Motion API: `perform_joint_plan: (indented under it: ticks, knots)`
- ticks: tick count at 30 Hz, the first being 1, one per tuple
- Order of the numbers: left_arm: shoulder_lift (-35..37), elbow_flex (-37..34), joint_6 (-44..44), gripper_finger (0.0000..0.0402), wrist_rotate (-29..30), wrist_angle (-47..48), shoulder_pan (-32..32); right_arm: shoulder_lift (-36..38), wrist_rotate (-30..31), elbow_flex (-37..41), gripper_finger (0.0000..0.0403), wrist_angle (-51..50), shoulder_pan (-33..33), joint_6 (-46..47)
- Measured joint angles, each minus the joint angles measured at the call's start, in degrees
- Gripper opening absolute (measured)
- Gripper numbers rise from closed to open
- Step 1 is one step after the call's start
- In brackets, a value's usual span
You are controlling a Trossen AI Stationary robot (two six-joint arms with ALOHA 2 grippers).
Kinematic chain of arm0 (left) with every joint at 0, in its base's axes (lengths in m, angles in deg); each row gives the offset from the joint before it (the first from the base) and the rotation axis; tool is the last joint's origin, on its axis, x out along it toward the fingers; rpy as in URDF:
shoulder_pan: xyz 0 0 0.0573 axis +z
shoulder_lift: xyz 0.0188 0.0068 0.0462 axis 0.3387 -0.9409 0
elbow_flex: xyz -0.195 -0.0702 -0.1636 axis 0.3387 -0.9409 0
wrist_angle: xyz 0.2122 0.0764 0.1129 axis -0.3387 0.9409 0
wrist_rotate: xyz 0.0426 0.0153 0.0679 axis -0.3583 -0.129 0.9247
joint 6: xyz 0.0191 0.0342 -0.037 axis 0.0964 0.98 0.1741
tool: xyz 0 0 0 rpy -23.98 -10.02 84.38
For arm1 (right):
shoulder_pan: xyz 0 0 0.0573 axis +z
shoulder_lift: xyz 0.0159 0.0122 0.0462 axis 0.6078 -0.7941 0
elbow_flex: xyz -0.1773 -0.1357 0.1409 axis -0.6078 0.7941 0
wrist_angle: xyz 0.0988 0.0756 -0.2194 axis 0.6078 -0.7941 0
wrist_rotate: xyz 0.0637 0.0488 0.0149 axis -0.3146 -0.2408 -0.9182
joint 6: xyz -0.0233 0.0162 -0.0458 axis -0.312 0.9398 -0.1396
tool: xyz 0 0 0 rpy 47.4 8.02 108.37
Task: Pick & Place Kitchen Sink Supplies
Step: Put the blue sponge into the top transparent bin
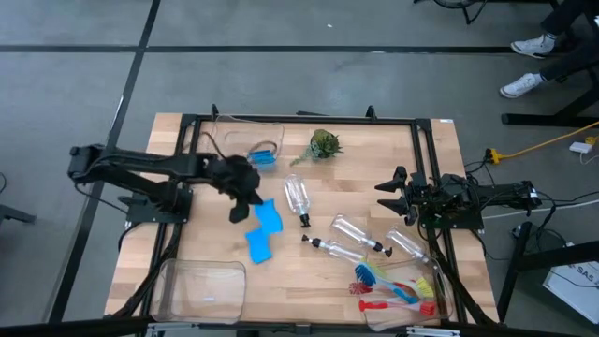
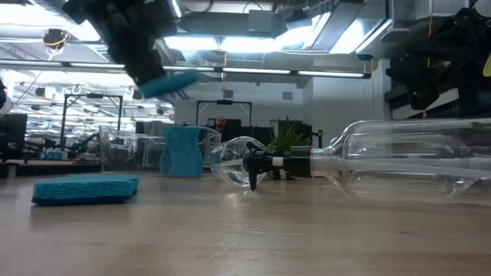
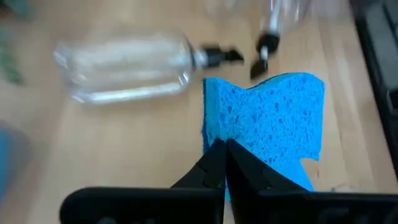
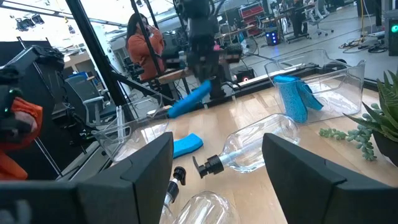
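Your left claw was clamped on a blue sponge lifted off the desk, its long axis nearly level, right claw waiting apart far off.

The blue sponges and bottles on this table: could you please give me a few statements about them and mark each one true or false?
1. The left gripper holds a blue sponge clear of the table. True.
2. A second blue sponge lies flat on the wood. True.
3. The right gripper is shut on a bottle. False: its fingers are open and empty, off by the table's right edge.
4. The clear bin at the far side is empty. False: it already holds something blue.
5. The brushes lie near the table's front right corner. True.
6. All the bottles stand upright. False: they lie on their sides.
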Motion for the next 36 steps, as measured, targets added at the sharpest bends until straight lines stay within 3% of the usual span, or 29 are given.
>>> perform_joint_plan:
  ticks: [4,10,17,28,32,36]
  knots:
    - [5.18,0.03,1.22,0.0002,2.32,-0.44,3.78,0.0,0.0,0.01,0.0245,0.01,0.01,0.0]
    - [11.01,0.03,2.22,0.0002,12.6,-4.04,9.88,0.0,0.0,0.02,0.0245,0.01,0.01,0.02]
    - [13.74,0.07,9.79,0.0002,26.19,-10.3,14.57,0.0,0.0,0.01,0.0245,0.01,0.0,0.01]
    - [10.87,0.09,28.69,0.0002,46.18,-9.87,15.46,0.0,0.0,0.0,0.0245,0.02,0.0,0.02]
    - [7.47,1.7,36.74,0.0002,55.24,-5.49,15.49,0.0,0.0,0.02,0.0245,0.01,0.01,0.0]
    - [2.56,3.43,42.71,0.0003,60.42,-2.97,15.64,0.0,0.0,0.02,0.0245,0.01,0.01,0.02]
